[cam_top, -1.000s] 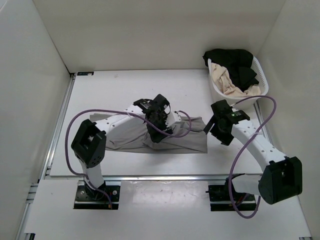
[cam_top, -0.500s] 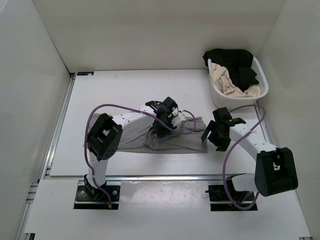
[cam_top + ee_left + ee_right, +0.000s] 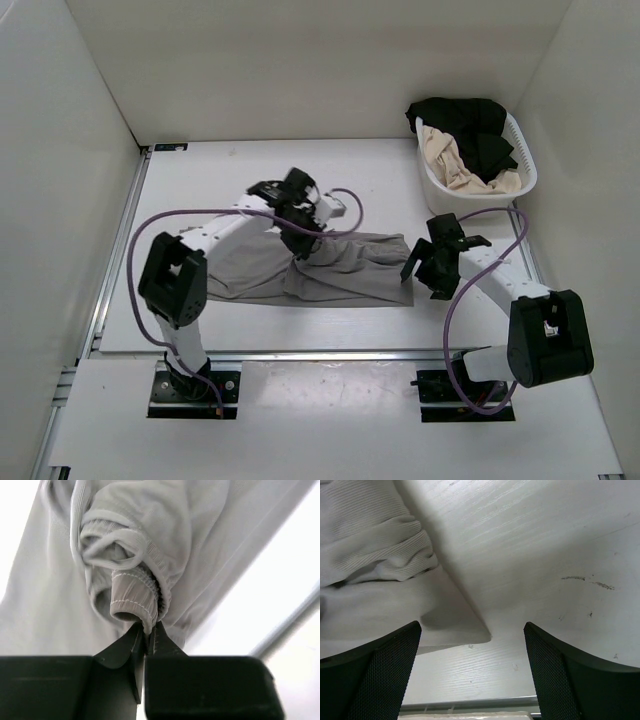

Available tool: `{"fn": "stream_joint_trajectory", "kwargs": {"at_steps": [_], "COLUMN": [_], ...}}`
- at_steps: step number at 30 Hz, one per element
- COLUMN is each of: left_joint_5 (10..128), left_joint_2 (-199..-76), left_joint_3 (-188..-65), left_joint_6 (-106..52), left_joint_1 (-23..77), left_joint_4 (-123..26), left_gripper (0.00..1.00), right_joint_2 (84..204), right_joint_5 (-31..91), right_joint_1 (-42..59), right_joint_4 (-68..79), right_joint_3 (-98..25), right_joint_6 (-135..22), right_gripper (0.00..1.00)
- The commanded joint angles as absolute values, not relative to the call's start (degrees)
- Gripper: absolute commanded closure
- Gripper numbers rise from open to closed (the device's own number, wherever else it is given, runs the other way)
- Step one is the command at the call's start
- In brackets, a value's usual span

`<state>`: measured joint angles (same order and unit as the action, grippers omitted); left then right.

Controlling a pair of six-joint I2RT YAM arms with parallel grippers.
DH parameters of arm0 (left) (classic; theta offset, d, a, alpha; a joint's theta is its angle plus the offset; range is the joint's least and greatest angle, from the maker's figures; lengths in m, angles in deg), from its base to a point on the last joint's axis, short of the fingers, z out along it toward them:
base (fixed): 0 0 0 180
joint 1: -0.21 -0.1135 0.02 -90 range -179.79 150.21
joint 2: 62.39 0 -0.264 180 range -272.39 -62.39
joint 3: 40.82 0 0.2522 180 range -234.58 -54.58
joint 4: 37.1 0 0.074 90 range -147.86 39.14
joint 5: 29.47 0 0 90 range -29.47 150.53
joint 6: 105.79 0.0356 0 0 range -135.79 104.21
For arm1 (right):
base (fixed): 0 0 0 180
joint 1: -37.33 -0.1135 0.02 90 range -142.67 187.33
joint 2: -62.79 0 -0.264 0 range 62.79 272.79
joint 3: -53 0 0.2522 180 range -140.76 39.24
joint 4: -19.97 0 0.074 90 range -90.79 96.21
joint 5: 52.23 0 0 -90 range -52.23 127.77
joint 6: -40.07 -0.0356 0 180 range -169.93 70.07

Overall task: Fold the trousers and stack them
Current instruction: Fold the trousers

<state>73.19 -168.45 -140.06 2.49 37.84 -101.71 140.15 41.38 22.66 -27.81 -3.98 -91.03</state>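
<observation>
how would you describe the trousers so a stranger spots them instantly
On the white table, look to the middle: the trousers lie stretched out there, a bunched edge pinched by the left gripper. They are plain taupe-grey and out on the tabletop, unlike the black garment and cream garment heaped in the far-right basket.

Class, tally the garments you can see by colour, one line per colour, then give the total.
taupe-grey trousers: 1
black garment: 1, as far as shows
beige-cream garment: 1
Total: 3
</observation>
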Motion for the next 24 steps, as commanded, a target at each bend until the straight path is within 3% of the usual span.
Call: {"fn": "stream_joint_trajectory", "kwargs": {"at_steps": [1, 10, 13, 20, 22, 23, 24], "left_joint_5": [91.41, 101.57, 100.96, 97.71, 97.71, 98.23, 98.23], "left_joint_2": [-164.52, -164.52, -165.04, -164.78, -162.07, -161.01, -160.04], "left_joint_3": [-134.94, -130.79, -128.24, -127.53, -128.93, -129.46, -130.77], "left_joint_6": [-0.14, -1.91, -1.91, -1.65, -0.16, 2.2, 3.36], "left_joint_1": [29.07, 20.95, 20.95, 18.68, 17.36, 17.35, 17.35], "left_joint_4": [-106.14, -106.14, -106.75, -106.23, -106.23, -106.23, -106.23], "left_gripper": [0.86, 0.86, 0.71, 0.55, 0.29, 0.08, 0.0], "right_joint_2": [140.66, 141.19, 141.19, 141.19, 140.48, 140.48, 140.48], "right_joint_5": [40.23, 40.15, 39.44, 39.44, 39.96, 39.96, 39.96], "right_joint_1": [23.1, 23.1, 23.1, 23.1, 23.1, 23.1, 23.1], "right_joint_4": [-27.37, -28.6, -28.6, -29.74, -31.84, -32.37, -32.38], "right_joint_3": [-3.21, -4.96, -5.49, -8.92, -11.11, -11.9, -13.13], "right_joint_6": [-88.78, -88.25, -87.72, -85.0, -83.51, -83.5, -82.72], "right_gripper": [0.11, 0.11, 0.11, 0.11, 0.11, 0.11, 0.1]}}
